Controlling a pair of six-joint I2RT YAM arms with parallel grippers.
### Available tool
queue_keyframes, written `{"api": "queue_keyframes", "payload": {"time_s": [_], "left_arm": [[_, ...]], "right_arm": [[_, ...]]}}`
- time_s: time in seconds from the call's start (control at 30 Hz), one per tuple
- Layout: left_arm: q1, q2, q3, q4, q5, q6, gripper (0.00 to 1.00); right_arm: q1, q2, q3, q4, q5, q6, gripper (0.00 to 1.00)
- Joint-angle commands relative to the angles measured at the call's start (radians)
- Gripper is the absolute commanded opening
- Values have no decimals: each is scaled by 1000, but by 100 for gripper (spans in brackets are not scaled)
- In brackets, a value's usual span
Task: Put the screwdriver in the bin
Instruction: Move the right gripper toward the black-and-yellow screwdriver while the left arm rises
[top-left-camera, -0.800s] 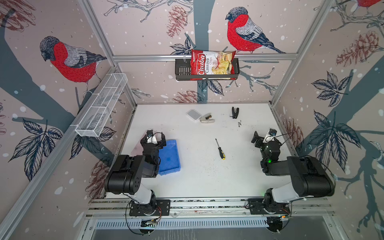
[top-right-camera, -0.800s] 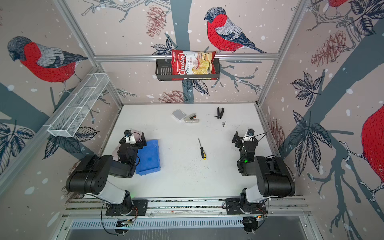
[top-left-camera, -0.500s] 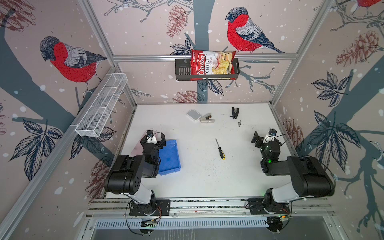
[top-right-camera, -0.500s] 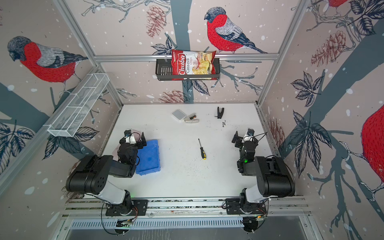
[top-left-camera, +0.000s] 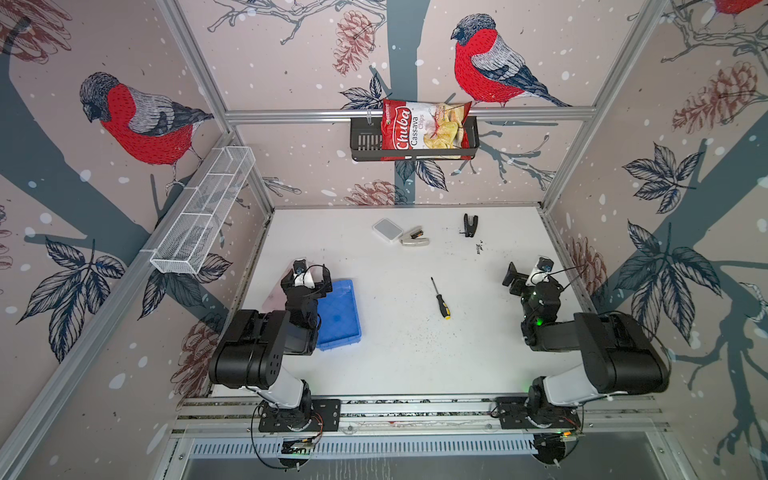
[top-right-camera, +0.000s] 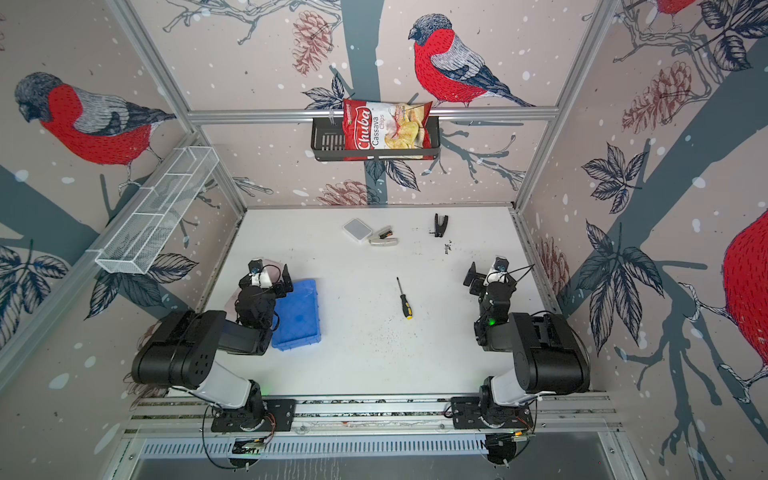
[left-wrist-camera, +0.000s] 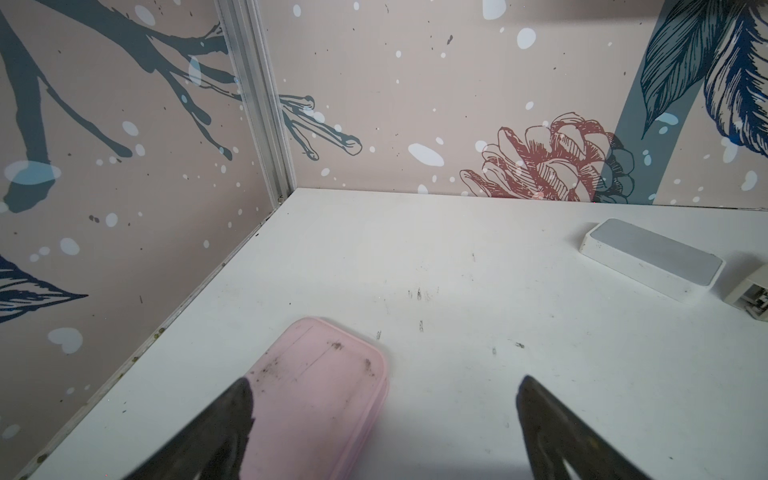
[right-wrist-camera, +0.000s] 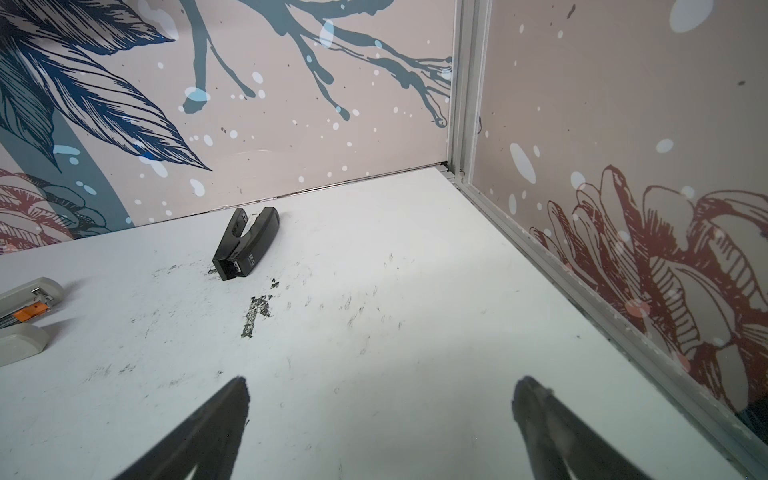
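Seemingly light and rigid, the screwdriver (top-left-camera: 440, 298) is lying flat, best pinched across its chunky handle (top-left-camera: 444, 308), while the left gripper (left-wrist-camera: 384, 399) and right gripper (right-wrist-camera: 380, 395) are gaping empty.

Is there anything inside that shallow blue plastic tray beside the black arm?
The shallow bright blue plastic tray looks empty wherever its floor shows. The black left robot arm overlaps one long edge, so that strip is hidden.

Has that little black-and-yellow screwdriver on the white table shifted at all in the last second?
No. The small black-and-yellow screwdriver lies just where it was, with the same gap to the shallow blue plastic tray on its left and at the same angle.
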Motion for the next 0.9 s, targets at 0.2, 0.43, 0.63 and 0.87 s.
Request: {"api": "queue_keyframes", "payload": {"time_s": [0.2,0.43,0.63,0.87], "left_arm": [[0,-4,-2,28,4,-2,90],[-8,-126,12,-94,-6,5,100],[-22,-279,46,-266,32,53,100],[-89,-431,113,-488,96,113,100]], "right_arm": [[-3,-3,0,25,-4,8,100],[7,-55,31,-68,-7,-7,100],[48,-149,54,-176,2,-51,100],[127,-310,95,-354,-1,-70,99]]}}
